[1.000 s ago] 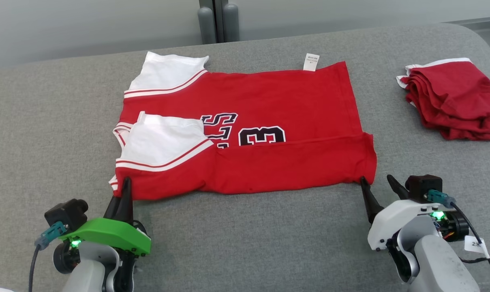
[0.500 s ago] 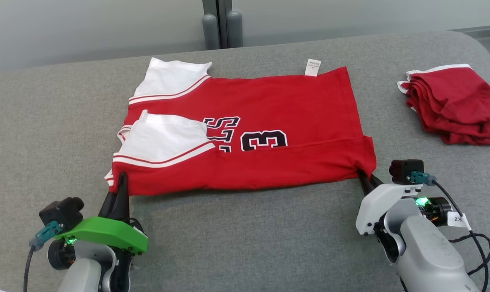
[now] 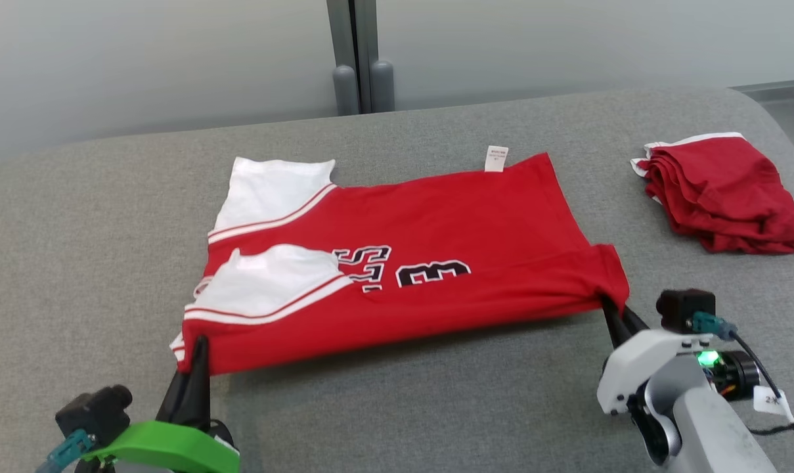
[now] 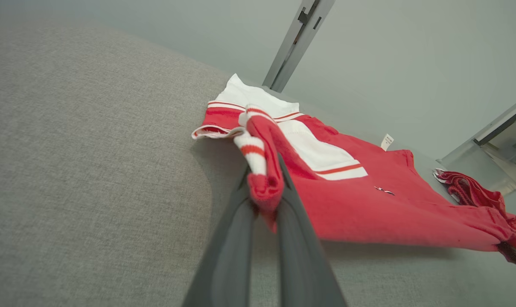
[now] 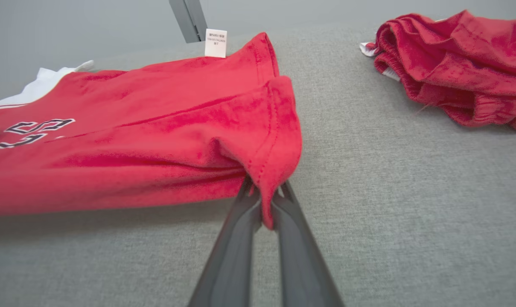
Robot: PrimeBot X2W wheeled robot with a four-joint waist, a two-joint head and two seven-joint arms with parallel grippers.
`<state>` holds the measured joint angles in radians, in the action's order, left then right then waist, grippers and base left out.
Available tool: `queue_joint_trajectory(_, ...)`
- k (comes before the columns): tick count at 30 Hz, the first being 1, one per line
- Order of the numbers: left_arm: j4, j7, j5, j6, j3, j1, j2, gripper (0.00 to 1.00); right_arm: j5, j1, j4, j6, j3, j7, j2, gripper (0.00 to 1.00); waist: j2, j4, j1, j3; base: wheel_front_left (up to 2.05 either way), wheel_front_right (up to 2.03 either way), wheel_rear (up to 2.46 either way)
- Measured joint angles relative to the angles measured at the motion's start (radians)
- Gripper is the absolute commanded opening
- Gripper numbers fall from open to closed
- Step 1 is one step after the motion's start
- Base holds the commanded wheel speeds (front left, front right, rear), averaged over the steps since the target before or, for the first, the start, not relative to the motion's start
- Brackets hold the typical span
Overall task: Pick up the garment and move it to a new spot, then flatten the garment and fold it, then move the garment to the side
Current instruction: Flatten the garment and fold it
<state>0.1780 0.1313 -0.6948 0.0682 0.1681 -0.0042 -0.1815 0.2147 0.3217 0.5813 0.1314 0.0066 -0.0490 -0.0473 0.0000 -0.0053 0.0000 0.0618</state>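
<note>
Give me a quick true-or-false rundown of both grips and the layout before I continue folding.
The left gripper is shut on the jersey, at its sleeve end. True.
The right gripper is open, clear of cloth. False: it is shut on the jersey's hem corner.
The jersey's near edge hangs raised above the grey surface. True.
The white tag sits at the near edge. False: it is at the far edge.
The second red garment lies on the jersey. False: it lies apart, to the right.
</note>
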Motion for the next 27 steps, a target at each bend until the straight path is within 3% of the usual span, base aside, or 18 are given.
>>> queue_joint_trajectory(6,-0.105,-0.044,-0.018,-0.044,0.010,0.145,-0.001,0.00,0.012,-0.238,-0.237,0.000,-0.028,0.104,0.000,0.00,0.0000,0.001,0.0000,-0.015,0.00,0.00,0.00)
queue_joint_trajectory(11,-0.105,-0.061,-0.030,-0.060,0.016,0.185,0.000,0.00,0.050,-0.349,-0.353,0.000,-0.031,0.155,0.000,0.00,0.0001,-0.006,0.0000,-0.010,0.00,0.00,0.00)
queue_joint_trajectory(13,-0.091,-0.070,-0.032,-0.063,0.022,0.191,0.001,0.00,0.044,-0.372,-0.375,0.000,-0.035,0.169,0.000,0.31,0.0000,-0.011,0.0000,-0.008,0.00,0.00,0.00)
queue_joint_trajectory(14,-0.085,-0.073,-0.033,-0.064,0.024,0.194,0.001,0.00,0.037,-0.378,-0.382,0.000,-0.039,0.169,0.000,0.88,0.0001,-0.013,0.0000,-0.007,0.00,0.00,0.00)
queue_joint_trajectory(15,-0.077,-0.077,-0.033,-0.066,0.026,0.196,0.000,0.00,0.026,-0.382,-0.391,0.000,-0.044,0.169,-0.001,1.00,0.0000,-0.014,0.0000,-0.005,0.00,0.00,0.00)
queue_joint_trajectory(17,-0.068,-0.079,-0.031,-0.068,0.028,0.198,-0.002,0.76,0.022,-0.388,-0.405,0.000,-0.046,0.172,-0.002,1.00,0.0000,-0.015,0.0000,-0.002,0.00,0.00,0.00)
queue_joint_trajectory(18,-0.066,-0.083,-0.031,-0.068,0.030,0.199,-0.002,1.00,0.022,-0.392,-0.412,0.000,-0.046,0.173,-0.002,1.00,0.0000,-0.014,0.0000,-0.001,0.00,0.00,0.00)
queue_joint_trajectory(27,-0.110,-0.089,0.006,-0.091,0.014,0.218,-0.062,1.00,-0.006,-0.407,-0.493,0.000,-0.081,0.178,-0.002,1.00,0.0001,-0.010,0.0000,-0.001,0.00,0.00,0.00)
